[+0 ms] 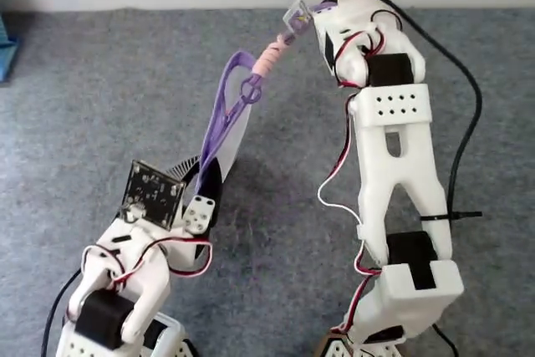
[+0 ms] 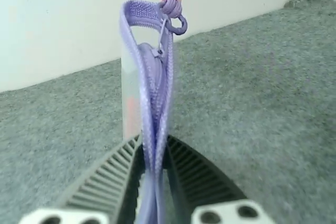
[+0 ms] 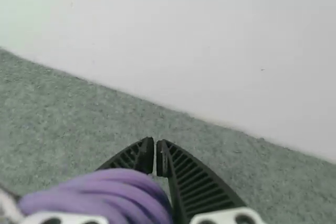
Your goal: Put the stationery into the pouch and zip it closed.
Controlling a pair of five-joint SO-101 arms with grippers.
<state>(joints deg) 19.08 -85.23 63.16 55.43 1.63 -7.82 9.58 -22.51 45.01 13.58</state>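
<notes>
1. Presently, the left gripper (image 2: pixel 152 153) is clenched on the near end of the pouch (image 2: pixel 149 77), holding it raised over the grey carpet (image 1: pixel 100 89).
2. The right gripper (image 3: pixel 156 156) is clamped on the zip-pull cord (image 1: pixel 272 54) close to the wall (image 3: pixel 184 35).
3. The zip slider (image 2: pixel 160 51) sits at the pouch's far end.

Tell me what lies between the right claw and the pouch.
In the high view, a pink pull cord runs straight from the right claw to the zipper ring on the pouch; a small clear plastic tag also lies in that stretch, at the claw end.
</notes>
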